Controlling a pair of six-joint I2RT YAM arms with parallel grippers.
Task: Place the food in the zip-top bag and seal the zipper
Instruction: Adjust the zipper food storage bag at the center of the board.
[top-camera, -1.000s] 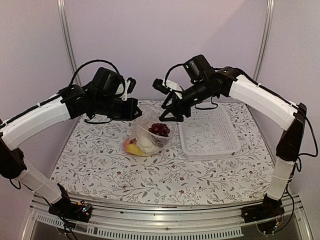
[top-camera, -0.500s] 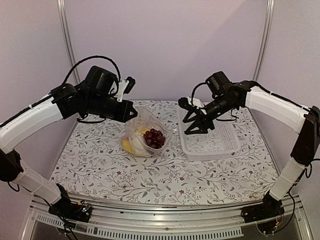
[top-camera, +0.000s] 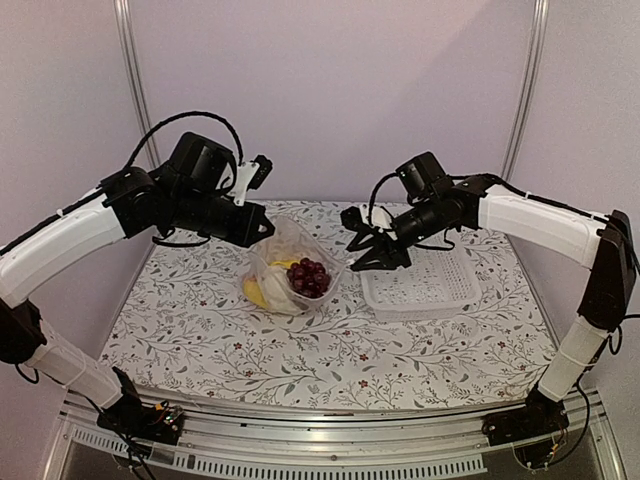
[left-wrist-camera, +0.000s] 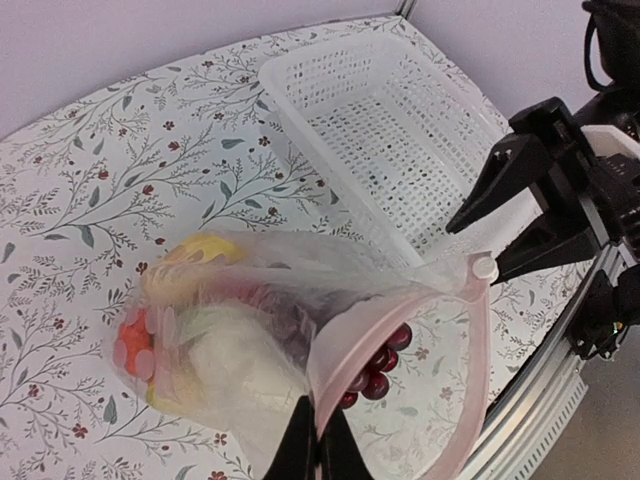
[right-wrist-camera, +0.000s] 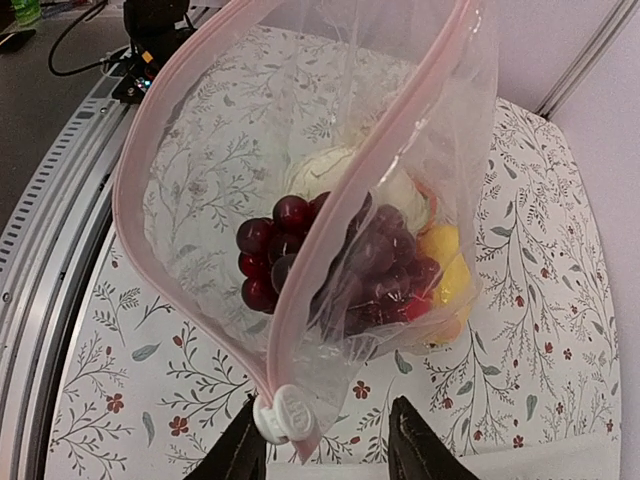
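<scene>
At the lower edge of the overhead view the two arm bases sit on the rail. The flowered counter (top-camera: 200, 350) beyond them carries one zip-top bag (top-camera: 290, 285) at the middle of the frame.

The food is inside it:
- one dark red grape bunch (right-wrist-camera: 272, 250), nearest the mouth
- one white cauliflower (left-wrist-camera: 235, 365), behind the grapes
- yellow pieces (right-wrist-camera: 445, 262), whose number I cannot fix through the crinkled film
- one orange-red lump (left-wrist-camera: 135, 340), at the closed end

The small green piece I cannot find.

The mouth stands open, its pink zipper (right-wrist-camera: 345, 215) splayed into a loop. The left fingers (left-wrist-camera: 318, 445), at the bottom centre of their own camera, are pressed together on one end of that strip and hold it up off the counter. At the other end sits one white slider (right-wrist-camera: 284, 412). The right fingers (top-camera: 365, 255) are spread apart on either side of it, not touching it as far as I can see. Farther back, right of centre, lies one white mesh basket (top-camera: 430, 285), with none of the food showing in it.

Loading looks finished, so sealing is the step in hand. The next move, I judge, calls for the right fingers to pinch the slider and draw it along the strip toward the left fingers. Those must hold firm so the film stays taut.
</scene>
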